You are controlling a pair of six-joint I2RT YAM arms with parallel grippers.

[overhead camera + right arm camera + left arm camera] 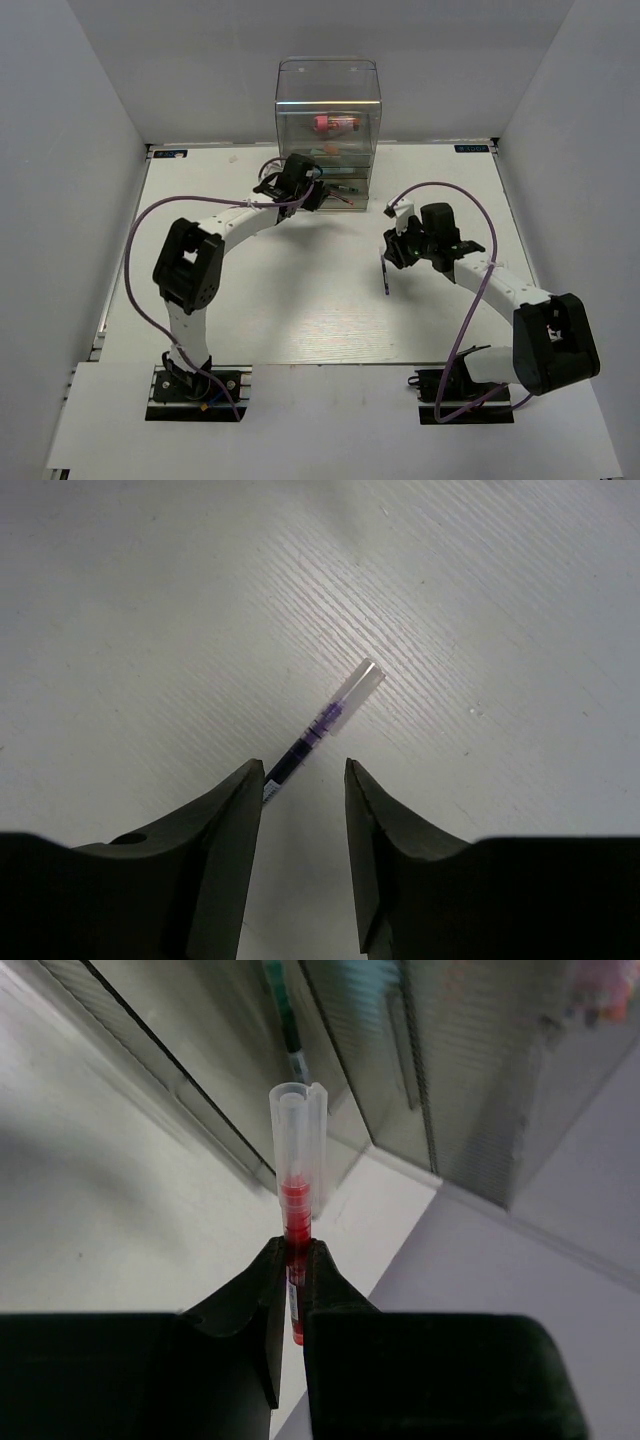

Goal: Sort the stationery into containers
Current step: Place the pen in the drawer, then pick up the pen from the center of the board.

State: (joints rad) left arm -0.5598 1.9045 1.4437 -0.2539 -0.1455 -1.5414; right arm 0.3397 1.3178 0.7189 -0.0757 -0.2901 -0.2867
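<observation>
The white counter point(300, 320) carries a tall clear plastic cabinet point(328, 80) of stacked shallow drawers with a rounded top, set at its far edge. A fat pink marker point(335, 122) lies in an upper drawer. The left claw point(296, 1247), close against the cabinet's lower drawers, is clamped tight on a thin red pen point(297, 1160) with a clear cap, which points toward the drawer fronts. The right claw point(305, 780), off to the cabinet's right, stands partly spread and grips nothing. Below it a thin dark pen point(325, 720) with a clear cap lies on the counter, its near end by one finger.

Glossy clear plastic cabinet point(328, 85) stands on a matt, finely ridged white table point(300, 300).
</observation>
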